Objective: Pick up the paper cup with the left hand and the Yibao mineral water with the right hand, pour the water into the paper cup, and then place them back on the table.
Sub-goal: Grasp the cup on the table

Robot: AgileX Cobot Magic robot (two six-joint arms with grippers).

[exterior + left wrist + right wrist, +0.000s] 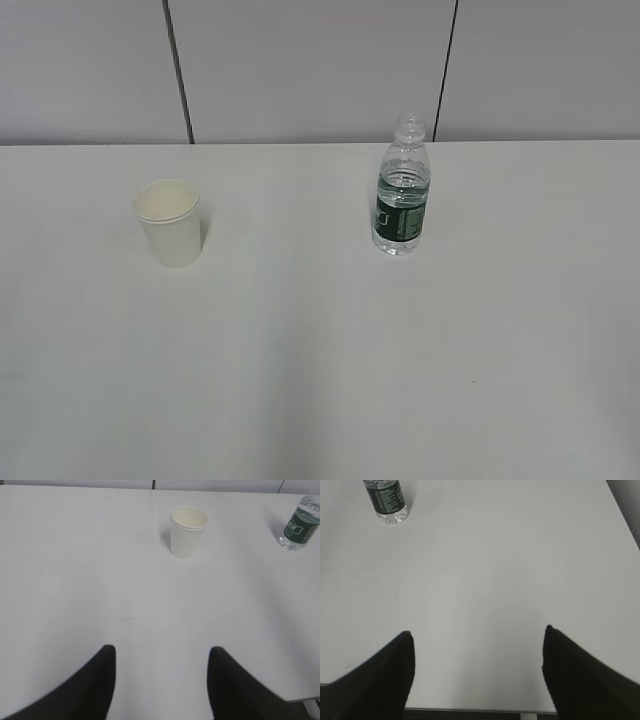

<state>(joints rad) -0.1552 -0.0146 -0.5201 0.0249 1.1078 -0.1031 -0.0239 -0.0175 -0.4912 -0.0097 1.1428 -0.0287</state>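
Observation:
The cream-white paper cup (168, 222) stands upright on the white table (320, 360), left of centre. The Yibao mineral water bottle (402, 188), clear with a dark green label and no cap, stands upright to its right. Neither arm shows in the exterior view. In the left wrist view my left gripper (161, 652) is open and empty, well short of the cup (187, 531); the bottle (300, 525) is at the far right. In the right wrist view my right gripper (477, 632) is open and empty near the table's front edge, far from the bottle (387, 500).
A grey panelled wall (320, 70) runs behind the table's far edge. The table's front edge (480, 711) shows under the right gripper, and its right edge (622, 515) at the top right of that view.

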